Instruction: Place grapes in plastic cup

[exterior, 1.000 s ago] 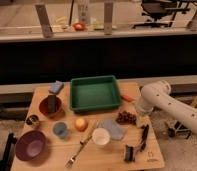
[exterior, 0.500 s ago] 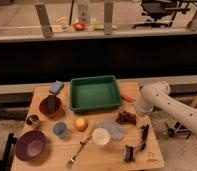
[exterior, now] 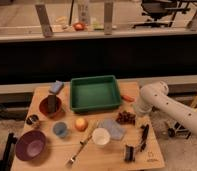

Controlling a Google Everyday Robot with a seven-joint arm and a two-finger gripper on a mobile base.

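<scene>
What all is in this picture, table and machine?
table: one, light wood, centre
tray: one, green, back middle
grapes: one bunch, dark purple, right of centre
plastic cup: one, light blue, left of centre
round fruit: one, orange-yellow, beside plastic cup
white cup: one, front middle
purple bowl: one, front left
red-brown bowl: one, left
cloth: one, grey-blue, beside grapes
sponge: one, blue, back left
tin: one, dark, left edge
arm: one, white, right side
gripper: one, at the arm's end, by the grapes

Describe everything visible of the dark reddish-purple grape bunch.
The small, elongated, dark reddish-purple grape bunch lies on the wooden table, below the right corner of the green plastic tray and seemingly touching the grey-blue cloth. Nothing holds it; the gripper is open just above it.
</scene>
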